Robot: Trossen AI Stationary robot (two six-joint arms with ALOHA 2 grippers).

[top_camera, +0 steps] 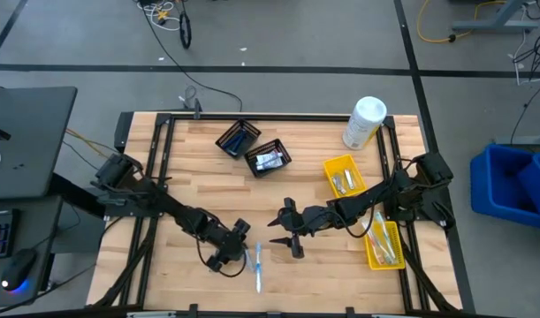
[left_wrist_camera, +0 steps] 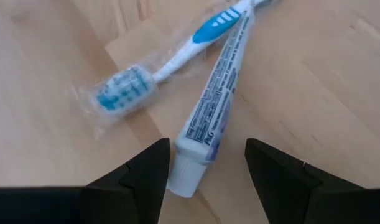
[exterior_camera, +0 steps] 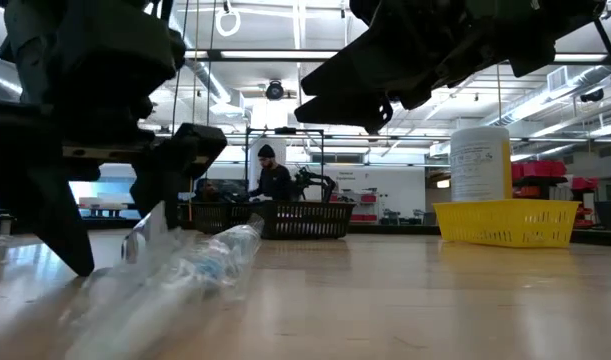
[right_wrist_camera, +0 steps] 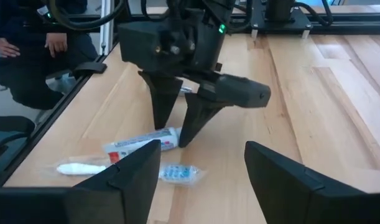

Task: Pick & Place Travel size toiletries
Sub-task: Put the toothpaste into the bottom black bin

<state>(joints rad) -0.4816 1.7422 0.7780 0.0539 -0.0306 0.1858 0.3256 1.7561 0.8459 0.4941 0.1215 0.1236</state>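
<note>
1. You are holding the left claw low over the front of the table with its fingers spread wide and empty. In its wrist view the cap end of the toothpaste tube is sitting right between the two fingers, which suggests you are lining up to close across the tube's narrow width.

2. The wrapped toothbrush is lying just beyond the claw, crossing the tube at the far end so the two are touching there. Its bristle head is pointing off to one side of the fingers, outside the gap. Coming in at the cap end is probably keeping you clear of the brush and its crinkly wrapper.

3. You are hovering the right claw just beside the left one, fingers apart and holding nothing. It is facing the left claw across the tube and brush, apparently waiting.

4. The two yellow bins are behind and to the side of the right claw, already holding small items. The black baskets are well beyond both claws, and the white canister is standing at the far corner.

5. Watch the overlap: if the tube drags the brush, the grip could slip.
</note>
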